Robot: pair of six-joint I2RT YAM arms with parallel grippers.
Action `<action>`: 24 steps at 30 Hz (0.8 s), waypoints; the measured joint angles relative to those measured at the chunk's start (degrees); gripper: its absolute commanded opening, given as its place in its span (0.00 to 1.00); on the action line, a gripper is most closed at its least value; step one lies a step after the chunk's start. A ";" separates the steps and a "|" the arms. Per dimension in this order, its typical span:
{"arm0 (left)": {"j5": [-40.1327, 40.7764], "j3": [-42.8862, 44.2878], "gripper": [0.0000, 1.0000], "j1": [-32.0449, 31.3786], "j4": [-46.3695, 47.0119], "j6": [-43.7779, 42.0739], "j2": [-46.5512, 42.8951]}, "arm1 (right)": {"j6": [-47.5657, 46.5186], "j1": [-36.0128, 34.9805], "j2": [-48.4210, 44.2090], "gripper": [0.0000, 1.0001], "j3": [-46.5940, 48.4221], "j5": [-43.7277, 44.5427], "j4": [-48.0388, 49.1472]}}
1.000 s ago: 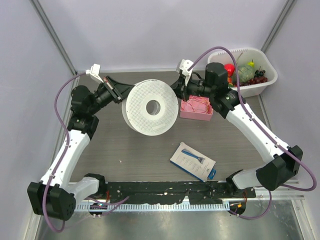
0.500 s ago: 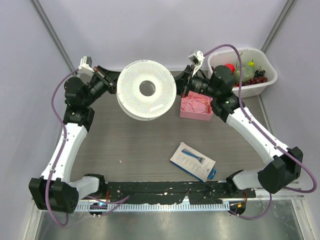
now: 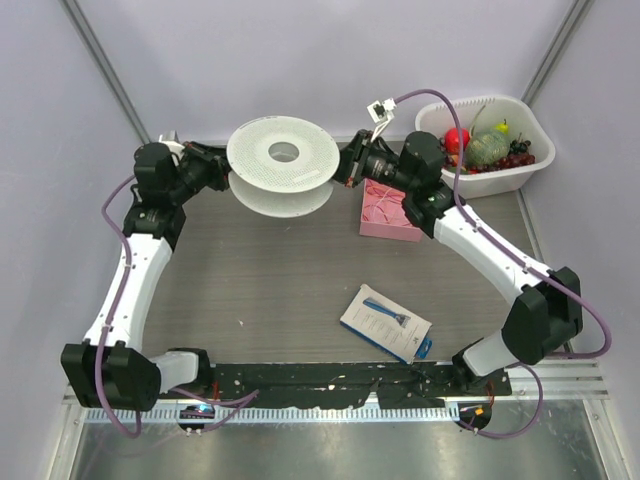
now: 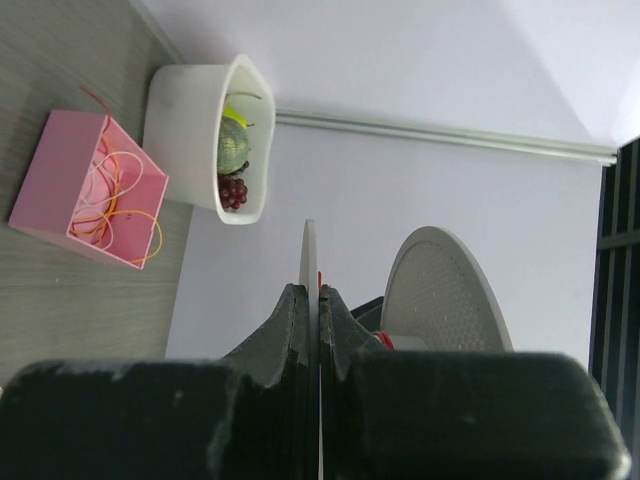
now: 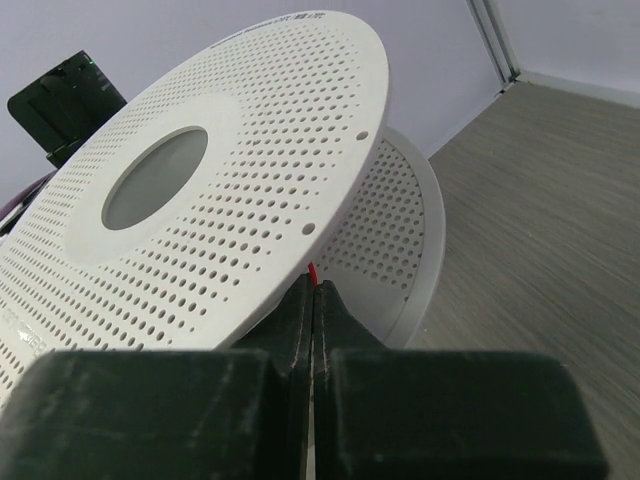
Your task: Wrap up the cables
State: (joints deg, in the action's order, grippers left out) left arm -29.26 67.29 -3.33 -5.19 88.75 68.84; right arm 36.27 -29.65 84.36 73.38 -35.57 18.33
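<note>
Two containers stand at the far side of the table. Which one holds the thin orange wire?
The pink box: loose loops of wire lie inside it. The white tub beside it holds fruit instead.

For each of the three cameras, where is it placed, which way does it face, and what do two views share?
Top external: above and behind the arms, facing down onto the table; both arms show, meeting at the spool.
Left wrist: on the left arm, facing along the left pincer, shut on a spool flange, towards the pink box and white basket.
Right wrist: on the right arm, facing along the right pincer, shut at the spool's rim.
Shared: all views show the spool.
</note>
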 measured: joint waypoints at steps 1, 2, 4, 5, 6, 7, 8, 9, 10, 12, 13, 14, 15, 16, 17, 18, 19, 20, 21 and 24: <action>0.35 0.31 0.00 0.04 -1.14 0.37 0.50 | 0.59 0.00 0.46 0.00 0.00 0.42 0.00; 0.61 0.57 0.00 0.09 -2.14 0.70 0.92 | 1.07 0.02 0.79 0.01 0.00 0.70 0.00; 1.07 0.96 0.00 0.17 -3.74 1.11 1.64 | 2.27 0.02 1.66 0.01 0.00 1.25 0.00; 1.25 0.96 0.00 0.26 -4.17 1.25 1.95 | 2.75 0.02 1.97 0.01 0.00 1.44 0.04; 1.36 0.96 0.00 0.37 -4.70 1.36 2.25 | 3.21 0.02 2.40 0.01 0.00 1.57 0.04; 1.55 0.96 0.00 0.48 -5.09 1.36 2.58 | 3.58 0.02 2.86 0.01 0.00 1.88 0.07; 1.73 0.96 0.00 0.55 -5.25 1.31 2.82 | 3.98 0.02 3.39 0.01 0.04 2.12 0.17; 2.08 0.96 0.00 0.63 -5.31 1.27 3.17 | 4.37 0.04 4.07 0.01 0.13 2.45 0.42; 2.34 0.87 0.00 0.72 -5.09 1.20 3.58 | 4.57 0.04 4.85 0.01 0.31 2.75 0.68; 2.80 0.31 0.00 0.94 -3.23 0.79 4.76 | 4.85 0.13 6.47 0.01 0.90 3.41 1.29; 2.89 -0.20 0.00 1.11 -1.68 0.63 5.57 | 4.92 0.17 7.76 0.01 1.62 3.85 1.57; 2.91 -0.66 0.00 1.20 -0.17 0.50 6.36 | 4.96 0.26 8.74 0.01 2.10 4.09 1.81; 3.06 -1.40 0.00 1.36 2.21 0.28 7.48 | 5.09 0.39 9.99 0.01 2.75 4.57 2.21; 3.17 -2.05 0.00 1.51 4.50 0.11 8.79 | 5.27 0.55 11.39 0.01 3.45 4.96 2.54; 3.37 -2.67 0.00 1.64 6.69 -0.04 10.27 | 5.49 0.70 12.94 0.01 4.22 5.44 2.97; 3.56 -3.15 0.00 1.79 8.81 -0.24 11.85 | 5.64 0.83 14.21 0.01 4.87 5.77 3.26; 3.74 -3.54 0.00 1.95 10.97 -0.42 13.53 | 5.79 0.96 15.91 0.01 5.77 6.23 3.50; 3.80 -3.78 0.00 2.23 12.68 -0.50 14.88 | 5.92 1.14 17.75 0.01 6.84 6.62 3.76; 3.76 -3.89 0.00 2.69 15.17 -0.63 17.00 | 5.97 1.27 19.61 0.01 8.07 6.95 4.02; 3.50 -4.15 0.00 3.89 21.66 -1.22 22.08 | 6.29 1.27 25.38 0.01 11.67 8.31 5.70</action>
State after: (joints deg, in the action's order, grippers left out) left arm -25.76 63.13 0.56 16.47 87.53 90.91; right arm 42.57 -28.38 109.73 85.06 -27.27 24.03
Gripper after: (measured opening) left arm 0.069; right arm 0.029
